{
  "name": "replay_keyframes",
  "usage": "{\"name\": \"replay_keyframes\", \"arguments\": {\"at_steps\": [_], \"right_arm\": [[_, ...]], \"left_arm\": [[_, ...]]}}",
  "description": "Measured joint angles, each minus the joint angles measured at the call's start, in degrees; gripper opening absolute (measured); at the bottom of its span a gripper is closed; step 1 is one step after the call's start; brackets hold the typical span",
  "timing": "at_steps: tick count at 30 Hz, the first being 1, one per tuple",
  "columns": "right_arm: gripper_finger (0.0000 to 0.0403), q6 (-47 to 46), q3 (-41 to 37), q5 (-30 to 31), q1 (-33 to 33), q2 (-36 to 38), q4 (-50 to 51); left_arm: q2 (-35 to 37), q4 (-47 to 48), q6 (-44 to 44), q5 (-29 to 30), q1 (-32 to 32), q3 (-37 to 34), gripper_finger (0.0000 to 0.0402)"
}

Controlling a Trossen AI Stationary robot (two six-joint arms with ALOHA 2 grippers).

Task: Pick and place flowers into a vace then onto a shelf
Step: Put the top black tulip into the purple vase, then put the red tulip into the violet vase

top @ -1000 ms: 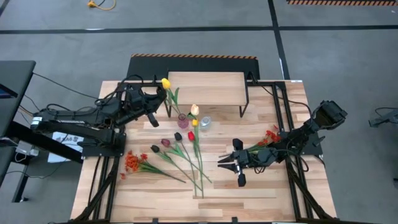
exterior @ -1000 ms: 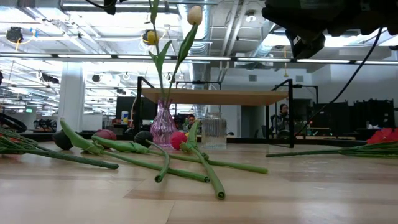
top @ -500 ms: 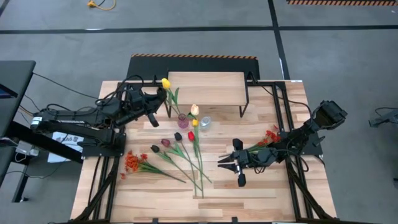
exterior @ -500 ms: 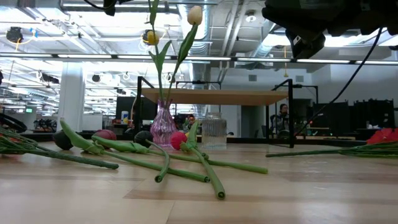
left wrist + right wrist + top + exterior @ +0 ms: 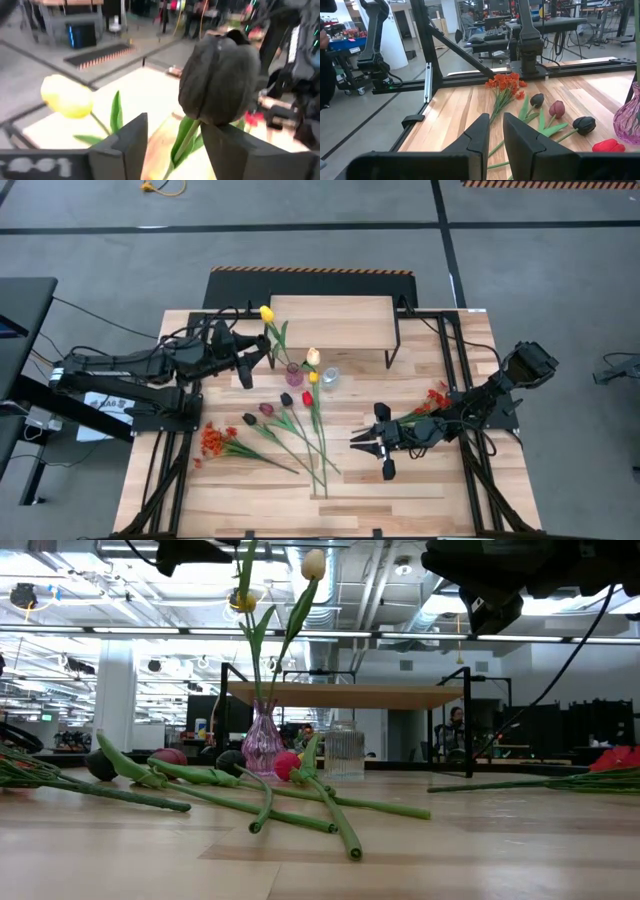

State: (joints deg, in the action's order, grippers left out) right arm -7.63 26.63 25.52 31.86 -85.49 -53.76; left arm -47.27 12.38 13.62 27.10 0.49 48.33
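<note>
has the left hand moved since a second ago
Yes. In the high view the left hand has dropped a little, staying by the pink vase, leaving the black tulip standing in it; the fingers are now open.

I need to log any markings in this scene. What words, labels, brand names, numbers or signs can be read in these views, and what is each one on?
No text can be read in any view.
Left wrist view: raised characters on the left gripper body, too blurred to read.
Nothing legible on the pink vase, the shelf or the table.
</note>
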Motion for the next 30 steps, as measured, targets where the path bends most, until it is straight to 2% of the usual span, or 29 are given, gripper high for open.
{"name": "replay_keyframes", "arguments": {"at_steps": [5, 9, 18, 24, 30], "right_arm": [[0.0048, 0.0, 0.0, 0.0, 0.0, 0.0, 0.0], [0.0048, 0.0, 0.0, 0.0, 0.0, 0.0, 0.0], [0.0048, 0.0, 0.0, -0.1, 0.0, 0.0, 0.7], [0.0048, 0.0, 0.0, -0.2, 0.0, 0.0, 1.5], [0.0048, 0.0, 0.0, -0.2, 0.0, 0.0, 1.9]], "left_arm": [[0.0, 11.3, 4.1, -0.1, 0.0, 3.8, 0.0202], [-0.6, 16.1, 6.3, -0.4, 0.0, 5.3, 0.0212], [-4.5, 19.9, 7.2, -3.1, 0.0, 6.0, 0.0213], [-5.2, 31.2, 11.8, -2.7, 0.0, 9.6, 0.0213], [-5.1, 38.0, 15.0, -2.7, -1.8, 14.3, 0.0213]]}}
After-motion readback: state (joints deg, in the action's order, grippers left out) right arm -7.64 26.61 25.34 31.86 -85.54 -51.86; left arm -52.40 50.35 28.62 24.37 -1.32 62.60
